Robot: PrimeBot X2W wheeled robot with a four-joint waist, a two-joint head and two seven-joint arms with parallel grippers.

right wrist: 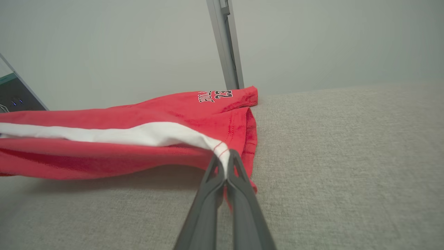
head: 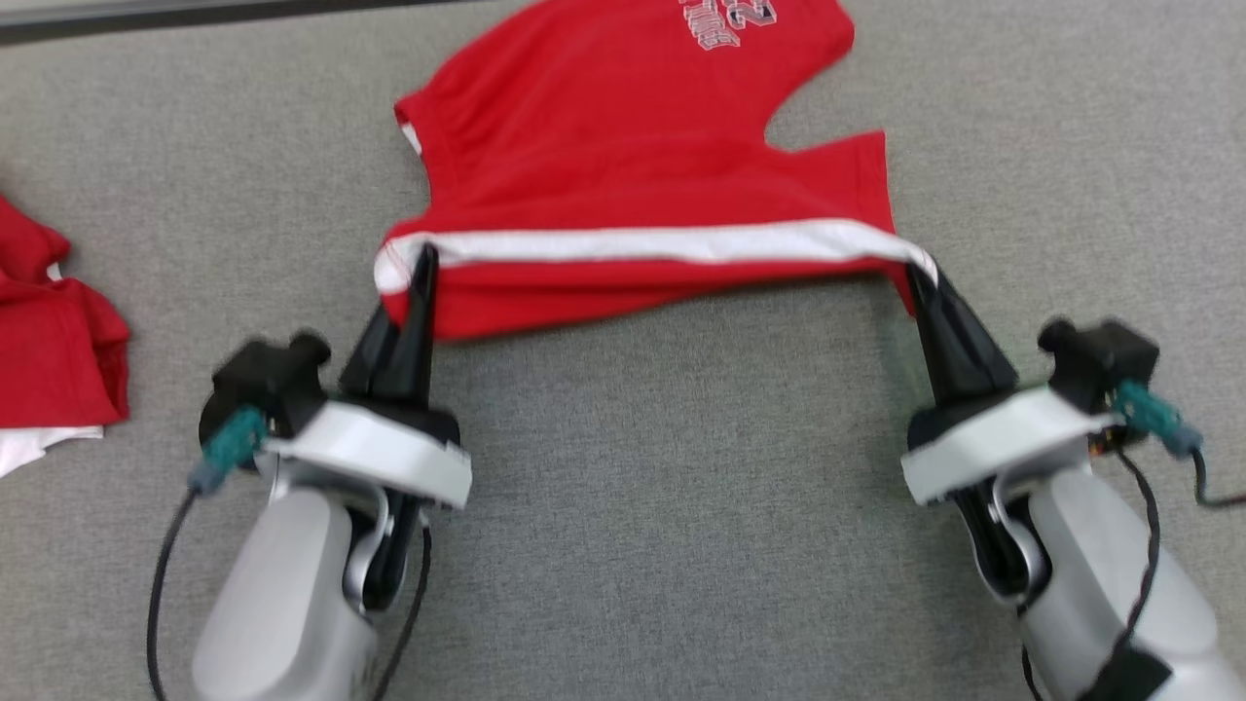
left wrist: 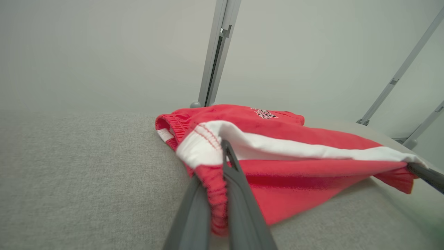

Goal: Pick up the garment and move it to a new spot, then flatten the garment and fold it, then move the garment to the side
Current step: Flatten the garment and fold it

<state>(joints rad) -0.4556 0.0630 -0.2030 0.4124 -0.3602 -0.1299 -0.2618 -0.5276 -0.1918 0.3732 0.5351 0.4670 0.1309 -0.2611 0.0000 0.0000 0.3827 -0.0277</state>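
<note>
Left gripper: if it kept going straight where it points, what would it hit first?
The left gripper, shut on the white-banded edge of the red fabric garment, would probably push into the rest of it, just ahead.

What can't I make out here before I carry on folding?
Head view: the top edge cuts off the garment and its print.
Head view: the left edge cuts off a second red garment.
Left wrist view: the right edge cuts off the right end effector.
</note>
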